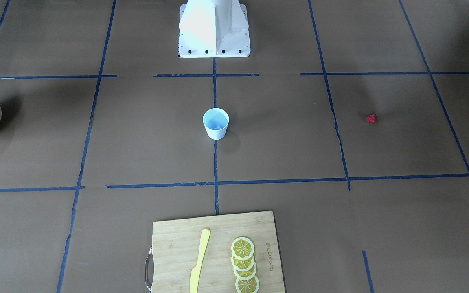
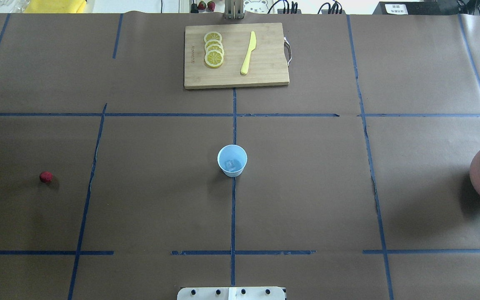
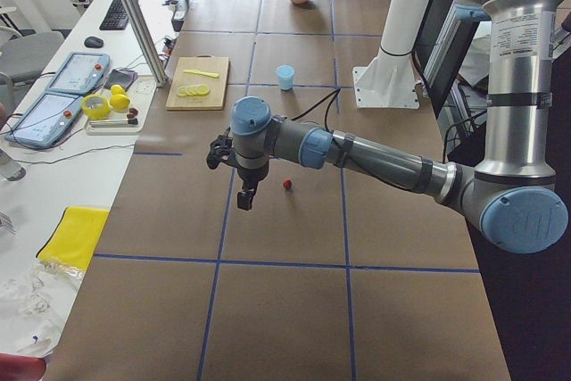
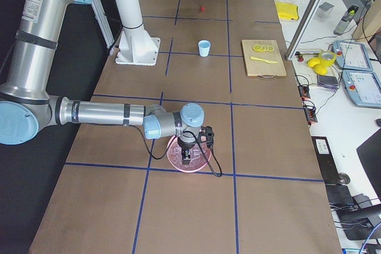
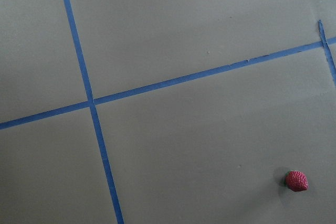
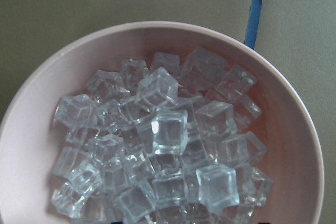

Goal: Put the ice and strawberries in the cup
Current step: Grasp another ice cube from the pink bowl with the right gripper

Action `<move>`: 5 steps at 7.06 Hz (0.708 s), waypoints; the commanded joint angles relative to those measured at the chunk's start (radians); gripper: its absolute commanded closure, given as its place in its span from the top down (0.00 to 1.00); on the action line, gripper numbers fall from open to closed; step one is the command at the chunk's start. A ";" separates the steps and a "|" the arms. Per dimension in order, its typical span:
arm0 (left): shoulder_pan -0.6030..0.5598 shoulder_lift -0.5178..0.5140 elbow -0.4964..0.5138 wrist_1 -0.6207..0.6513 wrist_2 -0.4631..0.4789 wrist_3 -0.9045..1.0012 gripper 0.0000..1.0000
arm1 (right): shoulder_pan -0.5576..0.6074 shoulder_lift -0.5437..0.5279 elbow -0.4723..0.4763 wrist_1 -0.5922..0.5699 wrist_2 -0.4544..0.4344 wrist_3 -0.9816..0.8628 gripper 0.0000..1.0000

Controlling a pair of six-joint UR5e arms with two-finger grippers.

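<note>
The pale blue cup (image 2: pixel 232 160) stands upright at the table's centre, also in the front view (image 1: pixel 215 124); one ice cube (image 2: pixel 231 165) seems to lie in it. The strawberry (image 2: pixel 46 177) lies alone on the robot's left, also in the left wrist view (image 5: pixel 296 180). Several ice cubes (image 6: pixel 157 145) fill the pink bowl (image 2: pixel 479 179) on the right. My left gripper (image 3: pixel 245 195) hovers above the table near the strawberry (image 3: pixel 286 185). My right gripper (image 4: pixel 186 157) hangs over the bowl (image 4: pixel 172 156). The right one is open; I cannot tell whether the left one is open or shut.
A wooden cutting board (image 2: pixel 265 75) at the far middle edge holds lemon slices (image 2: pixel 213 49) and a yellow knife (image 2: pixel 248 53). The white robot base (image 1: pixel 214 28) stands on the near side of the cup. Blue tape lines cross the brown table.
</note>
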 commanded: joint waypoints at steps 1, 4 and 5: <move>0.000 0.000 -0.001 0.000 0.000 0.000 1.00 | -0.001 0.017 -0.041 0.017 0.001 0.003 0.88; 0.000 -0.003 0.001 0.000 0.000 0.001 1.00 | 0.000 0.054 -0.076 0.017 -0.001 0.003 0.84; 0.000 -0.003 0.001 0.000 0.000 0.001 1.00 | 0.000 0.058 -0.078 0.017 -0.001 0.003 0.81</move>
